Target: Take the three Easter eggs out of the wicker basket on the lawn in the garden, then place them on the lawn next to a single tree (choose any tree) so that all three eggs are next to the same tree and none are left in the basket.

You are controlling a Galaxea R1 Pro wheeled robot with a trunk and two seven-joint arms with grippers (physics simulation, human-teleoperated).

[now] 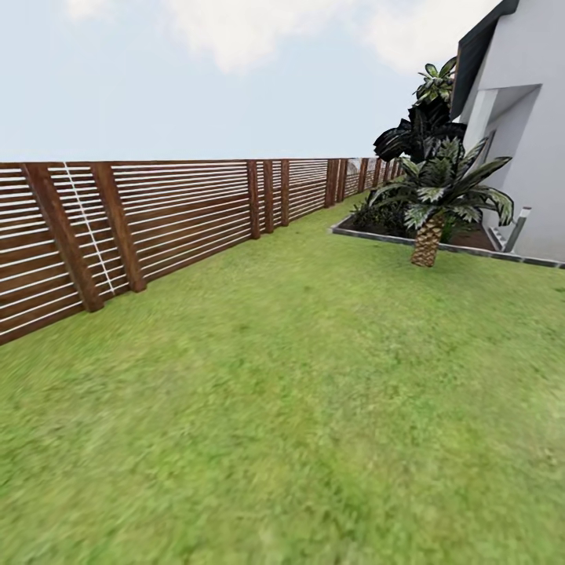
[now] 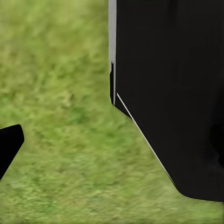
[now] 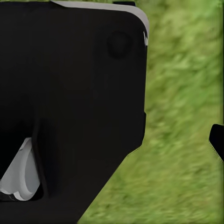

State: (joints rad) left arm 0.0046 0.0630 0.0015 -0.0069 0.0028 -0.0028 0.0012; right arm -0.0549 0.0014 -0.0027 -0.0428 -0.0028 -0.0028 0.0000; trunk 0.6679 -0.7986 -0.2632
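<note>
The lawn (image 1: 314,408) spreads out ahead of me as flat green grass in the head view. The Easter eggs and the wicker basket are out of view. In the left wrist view one black fingertip (image 2: 9,145) pokes in over grass (image 2: 60,93), beside a large black part of my own body (image 2: 177,93). In the right wrist view another black fingertip (image 3: 217,140) shows at the edge over grass (image 3: 182,93), with a black body part (image 3: 70,93) beside it. Nothing shows between the fingers.
A brown slatted fence (image 1: 180,220) runs along the left side of the grass into the distance. A short brown-trunked palm (image 1: 428,235) stands at a grey kerb (image 1: 369,234) around a planted bed. A white house wall (image 1: 537,173) rises at the right.
</note>
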